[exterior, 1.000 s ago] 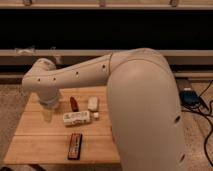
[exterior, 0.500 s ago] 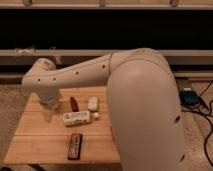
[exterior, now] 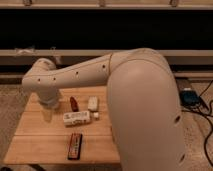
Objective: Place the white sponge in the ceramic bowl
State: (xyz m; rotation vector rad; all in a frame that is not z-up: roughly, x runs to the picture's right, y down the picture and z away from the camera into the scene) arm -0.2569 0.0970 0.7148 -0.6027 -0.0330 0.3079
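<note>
A pale wooden table [exterior: 35, 145] of plain rectangular planks, with visible grain, stands on a speckled grey floor [exterior: 10, 107]. Behind it a wide dark band crosses the room between pale horizontal rails [exterior: 75, 52].

A white, label-wrapped cylindrical bottle [exterior: 77, 118] lies on its side near the middle of the table, and the rest is placed from it. The white sponge [exterior: 93, 103], a small, soft-looking, off-white rectangular block, lies flat on the wood just behind the bottle's right end, apart from it and with nothing gripping it. A small dark red object [exterior: 74, 103], narrow and glossy, sits just behind the bottle's left half; its exact shape cannot be told. A flat dark rectangular packet with red markings [exterior: 74, 145] lies in front of the bottle, near the table's front edge.

The smooth, rounded white plastic arm [exterior: 145, 105] fills the space to the right of the bottle and reaches across behind it to a joint at the rear left. The gripper [exterior: 48, 111] hangs below that joint, left of the bottle and over the table's rear left part. Its jaws are spread wide and hold nothing.

Far right of the bottle, on the floor, a blue box-like device [exterior: 189, 96] sits among black cables [exterior: 206, 122].
</note>
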